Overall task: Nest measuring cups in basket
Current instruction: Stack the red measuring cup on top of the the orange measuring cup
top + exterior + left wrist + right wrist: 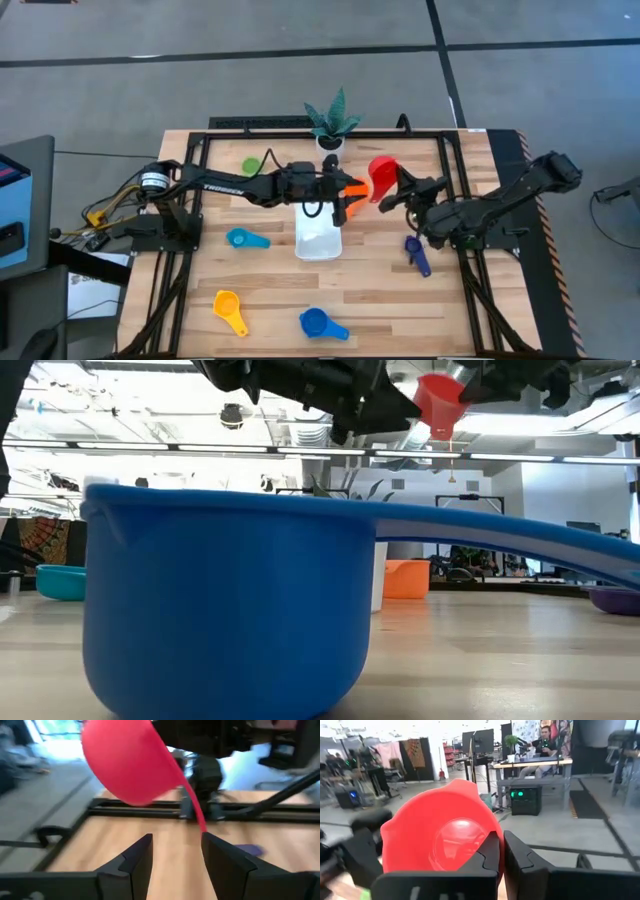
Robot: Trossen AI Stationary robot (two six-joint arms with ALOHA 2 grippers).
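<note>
The red measuring cup (382, 174) hangs in the air right of the basket (320, 246), a white tray at mid-table, with my right gripper (501, 842) shut on it. My left gripper (177, 842) stands open just left of it. The cup's handle (196, 812) runs down toward one left fingertip (209, 839); I cannot tell if they touch. An orange cup (356, 189) lies under the left gripper beside the basket. Green (250, 165), light blue (244, 239), yellow (230, 310), blue (322, 323) and navy (418, 253) cups lie about the table. My right gripper pinches the red cup's wall at the rim (496, 827), seemingly one finger inside the bowl and one outside. The fingers come level from the table's right side. The cup is lifted clear and tipped on its side, its opening toward this gripper and its handle slanting down.
A potted plant (331, 118) stands at the table's far edge behind the basket. A black frame (440, 160) runs around the work area. In the low view the blue cup (230, 600) fills the foreground.
</note>
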